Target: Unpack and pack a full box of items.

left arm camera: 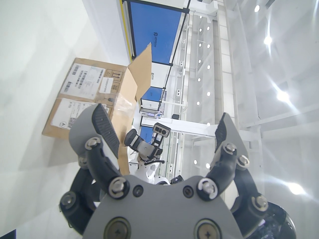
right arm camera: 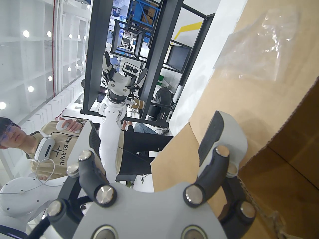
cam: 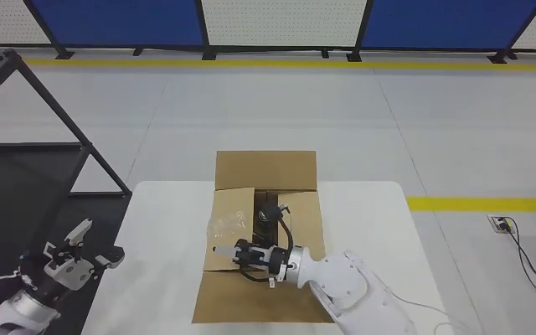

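The box (cam: 260, 301) sits mid-frame in the top view on the white worktop (cam: 159, 251), flaps spread, with clear packing tape stuck to its left flap. The right gripper (cam: 228, 249) hovers just beside that tape, fingers open and empty. The left gripper (cam: 90, 247) hangs at lower left by the worktop's edge, fingers open too. Unpacking looks barely begun. To take the tape cleanly, close on a bunched fold, not the cardboard beneath, then lift straight so the flap isn't dragged
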Controlling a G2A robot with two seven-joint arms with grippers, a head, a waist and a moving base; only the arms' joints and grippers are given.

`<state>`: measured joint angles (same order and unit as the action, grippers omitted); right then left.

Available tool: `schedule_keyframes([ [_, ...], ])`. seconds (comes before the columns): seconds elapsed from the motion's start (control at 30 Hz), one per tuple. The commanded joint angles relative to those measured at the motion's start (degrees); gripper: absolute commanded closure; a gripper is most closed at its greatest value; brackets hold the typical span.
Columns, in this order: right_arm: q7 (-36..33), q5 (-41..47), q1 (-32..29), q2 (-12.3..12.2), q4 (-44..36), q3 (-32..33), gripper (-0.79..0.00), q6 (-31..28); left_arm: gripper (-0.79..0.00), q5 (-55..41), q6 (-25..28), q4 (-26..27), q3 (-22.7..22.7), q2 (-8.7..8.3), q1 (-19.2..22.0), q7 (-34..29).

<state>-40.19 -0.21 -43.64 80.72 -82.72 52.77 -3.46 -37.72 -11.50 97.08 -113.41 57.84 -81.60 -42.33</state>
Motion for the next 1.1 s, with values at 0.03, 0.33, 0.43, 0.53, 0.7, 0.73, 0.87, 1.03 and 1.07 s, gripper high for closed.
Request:
schedule_keyframes([
  [0.03, 1.87, -1.20, 0.19, 0.17, 0.53, -0.28, -0.785, 1.68, -0.785, 1.39, 0.12, 0.38, 1.96, 0.03, 0.19, 0.97],
  [0.33, 4.87, 0.64, 0.03, 0.68, 1.93, 0.18, -0.785, 2.68, -0.785, 4.35, -0.73, 0.54, 7.49, 0.06, 1.45, 1.72],
  [0.43, 4.78, 0.78, 0.15, 0.79, 2.17, 0.17, -0.785, 2.56, -0.785, 4.93, -0.47, 0.31, 9.45, 0.18, 1.96, 2.75],
  [0.53, 4.49, 0.83, 0.25, 0.86, 2.44, 0.23, -0.785, 2.47, -0.785, 3.99, -0.92, -0.31, 11.51, 0.39, 2.59, 3.27],
  [0.7, 3.71, 0.75, 0.41, 0.92, 2.83, 0.32, -0.785, 2.06, -0.785, 2.13, -4.45, -2.74, 13.17, 0.49, 4.73, 4.32],
  [0.73, 3.61, 0.71, 0.41, 0.92, 2.87, 0.39, -0.785, 1.99, -0.785, 2.13, -4.45, -2.74, 13.17, 0.49, 4.73, 4.32],
  [0.87, 3.02, 0.37, 0.29, 0.85, 2.88, 0.79, -0.785, 1.67, -0.785, 2.13, -4.45, -2.74, 13.17, 0.49, 4.73, 4.32],
  [1.03, 2.40, 0.29, 0.00, 0.73, 2.83, 1.46, -0.785, 1.28, -0.785, -1.16, -6.51, -3.59, 13.25, 0.74, 4.77, 6.44],
  [1.07, 2.30, 0.30, -0.02, 0.72, 2.82, 1.56, -0.785, 1.21, -0.785, -2.55, -7.90, -4.00, 13.48, 0.86, 5.04, 7.66],
])
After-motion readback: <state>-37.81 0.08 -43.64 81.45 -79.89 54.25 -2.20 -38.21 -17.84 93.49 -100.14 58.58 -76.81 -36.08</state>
